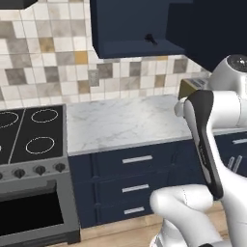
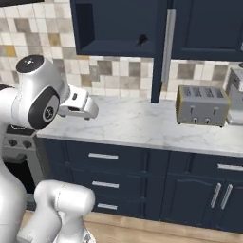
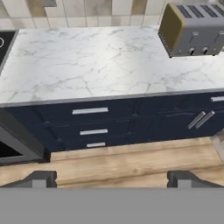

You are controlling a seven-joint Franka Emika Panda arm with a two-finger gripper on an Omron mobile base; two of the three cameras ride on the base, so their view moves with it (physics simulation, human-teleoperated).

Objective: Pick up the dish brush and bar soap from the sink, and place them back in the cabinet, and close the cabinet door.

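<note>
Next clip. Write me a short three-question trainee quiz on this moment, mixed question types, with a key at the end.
1. True or false: the cabinet door is shut.
2. What lies on the shelf floor of the cabinet? A) bar soap B) dish brush C) nothing
3. Fill in: on the marble counter, right of the cabinet door, stands a ____.

Key: 1 false, it stands open. 2 B. 3 toaster.
</note>
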